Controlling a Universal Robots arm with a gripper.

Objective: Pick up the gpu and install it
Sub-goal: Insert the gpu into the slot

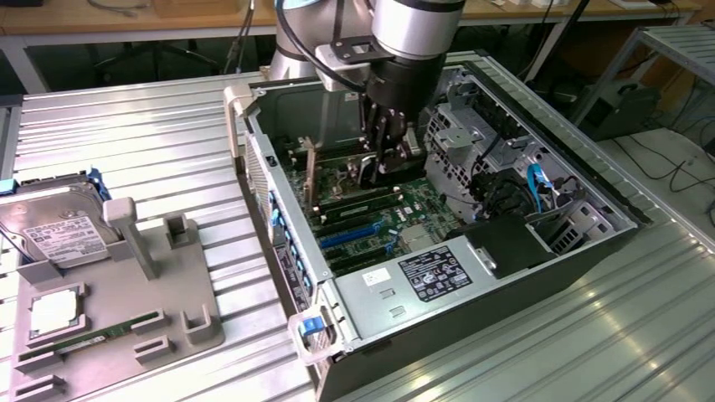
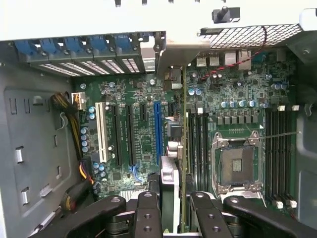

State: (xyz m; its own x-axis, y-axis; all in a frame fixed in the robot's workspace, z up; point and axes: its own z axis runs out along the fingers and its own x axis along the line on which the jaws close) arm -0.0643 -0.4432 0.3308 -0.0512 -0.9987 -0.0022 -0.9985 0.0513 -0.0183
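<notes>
My gripper [image 2: 173, 210] reaches down inside the open computer case [image 1: 285, 276] and is opening around the gpu [image 2: 184, 129]. I see the card edge-on in the wrist view: a thin green board with its black fan between my fingers [image 2: 148, 213] and its silver bracket toward the case's rear wall. It stands upright over the motherboard [image 2: 141, 144], between the blue expansion slot [image 2: 157, 134] and the memory slots [image 2: 198, 144]. In the exterior view my gripper [image 1: 388, 159] opens around the gpu [image 1: 378, 174] low over the board's middle. I cannot tell whether the card's edge is in a slot.
The drive cage [image 1: 470, 142] and blue cables [image 1: 537, 188] crowd the case's far side, and the power supply [image 1: 436, 276] lies at its near end. An empty processor socket [image 2: 237, 168] lies beside the card. On the exterior view's left, a grey fixture [image 1: 167, 293] holds a hard drive [image 1: 56, 234] and a memory stick [image 1: 95, 339].
</notes>
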